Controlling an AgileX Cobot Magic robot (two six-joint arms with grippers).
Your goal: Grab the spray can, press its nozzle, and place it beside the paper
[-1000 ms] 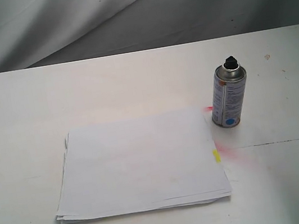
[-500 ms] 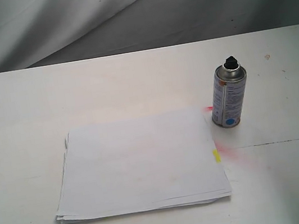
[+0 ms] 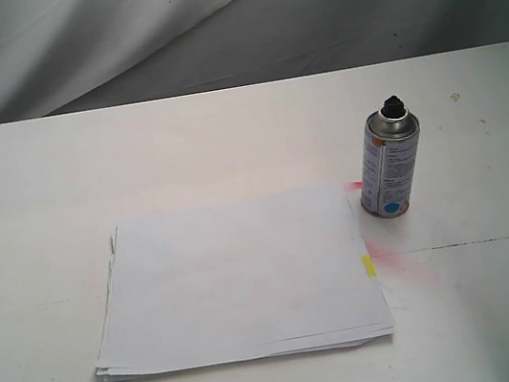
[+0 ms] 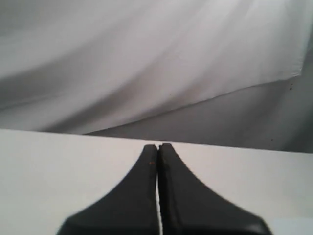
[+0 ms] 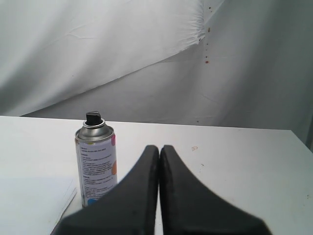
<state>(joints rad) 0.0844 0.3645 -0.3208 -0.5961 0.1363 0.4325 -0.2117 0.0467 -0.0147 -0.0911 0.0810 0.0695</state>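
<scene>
The silver spray can [image 3: 390, 166] stands upright on the white table, just off the far right corner of the paper [image 3: 235, 281]. Its black nozzle [image 3: 393, 108] tops the domed shoulder and a blue dot shows near its base. The paper's yellow tab [image 3: 369, 266] lies on the edge nearest the can. In the right wrist view the spray can [image 5: 96, 164] stands beyond my right gripper [image 5: 159, 148], which is shut and empty, with a paper corner [image 5: 34, 203] beside it. My left gripper [image 4: 157, 147] is shut on nothing above bare table. Neither gripper shows in the exterior view.
Pink spray stains [image 3: 394, 261] mark the table between the paper and the can. A thin dark line [image 3: 476, 242] runs across the table right of the paper. A grey-white cloth backdrop [image 3: 209, 24] hangs behind the table's far edge.
</scene>
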